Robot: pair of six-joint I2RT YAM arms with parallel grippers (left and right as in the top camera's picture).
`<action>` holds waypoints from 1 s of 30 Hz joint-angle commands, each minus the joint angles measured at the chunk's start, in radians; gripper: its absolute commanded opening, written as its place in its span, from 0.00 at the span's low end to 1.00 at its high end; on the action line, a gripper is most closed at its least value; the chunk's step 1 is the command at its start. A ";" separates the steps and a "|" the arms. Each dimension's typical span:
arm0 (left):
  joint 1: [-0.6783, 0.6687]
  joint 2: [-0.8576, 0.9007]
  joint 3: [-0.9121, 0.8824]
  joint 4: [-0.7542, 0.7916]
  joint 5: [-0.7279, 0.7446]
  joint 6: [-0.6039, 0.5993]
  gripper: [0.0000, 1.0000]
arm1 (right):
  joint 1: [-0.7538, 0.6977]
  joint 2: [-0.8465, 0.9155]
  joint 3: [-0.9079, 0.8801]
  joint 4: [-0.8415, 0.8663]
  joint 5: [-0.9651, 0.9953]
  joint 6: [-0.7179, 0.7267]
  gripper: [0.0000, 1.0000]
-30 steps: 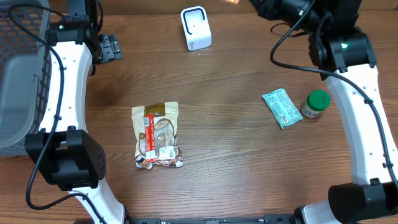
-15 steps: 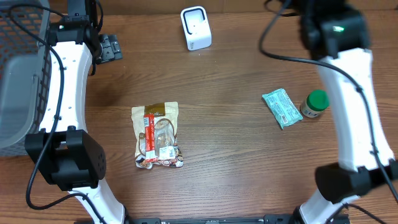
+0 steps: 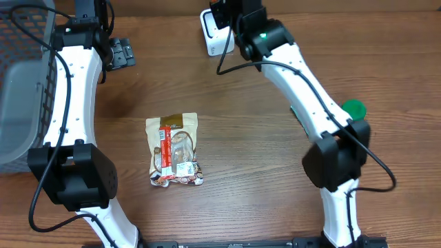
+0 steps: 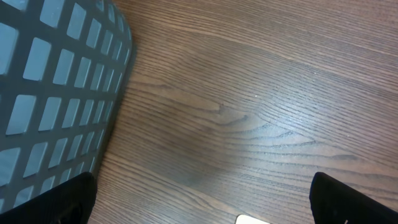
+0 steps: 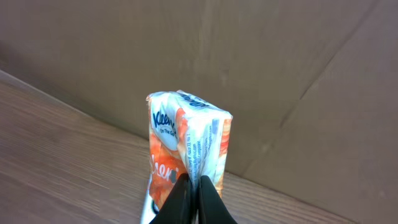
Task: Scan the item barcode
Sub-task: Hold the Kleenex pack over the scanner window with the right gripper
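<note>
Right gripper (image 5: pixel 193 190) pinching the tissue pack (image 5: pixel 186 137) by its lower edge, swung across from the far right to just beside the white scanner (image 3: pixel 210 38) — likely close enough now for a read.

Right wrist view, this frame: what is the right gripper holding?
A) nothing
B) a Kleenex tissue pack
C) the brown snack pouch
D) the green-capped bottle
B: the right gripper is shut on the lower edge of an orange-and-white Kleenex tissue pack, while the green-capped bottle and the snack pouch lie on the table in the overhead view.
</note>
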 commanded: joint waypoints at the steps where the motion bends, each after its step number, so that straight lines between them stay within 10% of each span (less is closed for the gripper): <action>1: -0.003 0.001 0.002 0.001 -0.013 0.019 1.00 | -0.008 0.068 0.011 0.037 0.091 -0.039 0.04; 30: -0.003 0.001 0.002 0.001 -0.013 0.019 1.00 | -0.008 0.271 0.010 0.103 0.096 -0.038 0.04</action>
